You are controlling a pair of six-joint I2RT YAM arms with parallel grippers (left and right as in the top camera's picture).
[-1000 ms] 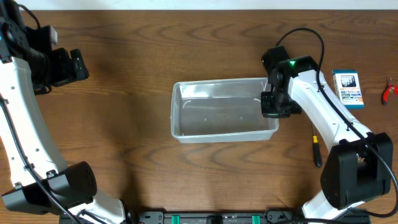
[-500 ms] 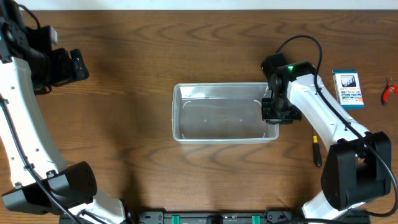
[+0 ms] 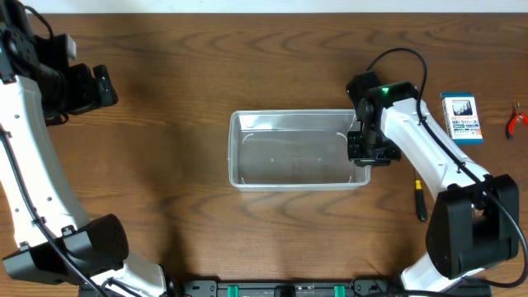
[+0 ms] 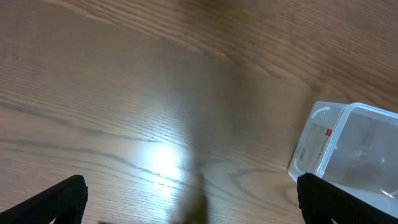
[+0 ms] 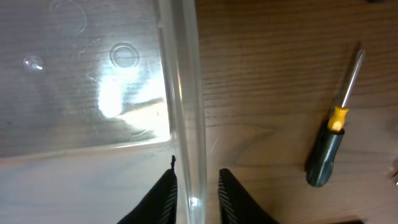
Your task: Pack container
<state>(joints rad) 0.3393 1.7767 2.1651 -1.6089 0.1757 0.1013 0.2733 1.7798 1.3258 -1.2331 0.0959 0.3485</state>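
Observation:
The container (image 3: 289,115) is a clear shallow plastic bin with nothing in it, at the table's middle. My right gripper (image 3: 364,149) straddles its right wall, one finger inside and one outside, partly open around it. In the right wrist view the fingers (image 5: 196,180) sit on either side of the container's rim (image 5: 181,93). My left gripper (image 3: 103,86) is open and empty, high at the far left, well away from the bin. In the left wrist view its fingers (image 4: 193,196) are spread wide over bare wood, and the container's corner (image 4: 348,149) shows at the right.
A screwdriver with a black and yellow handle (image 3: 420,200) lies right of the bin; it also shows in the right wrist view (image 5: 329,143). A small blue-and-white box (image 3: 460,118) and red pliers (image 3: 516,120) lie at the far right.
One second ago the bin sat slightly farther back. My right gripper has drawn it toward the table's front. Nothing has moved in the last half second. The left arm is still.

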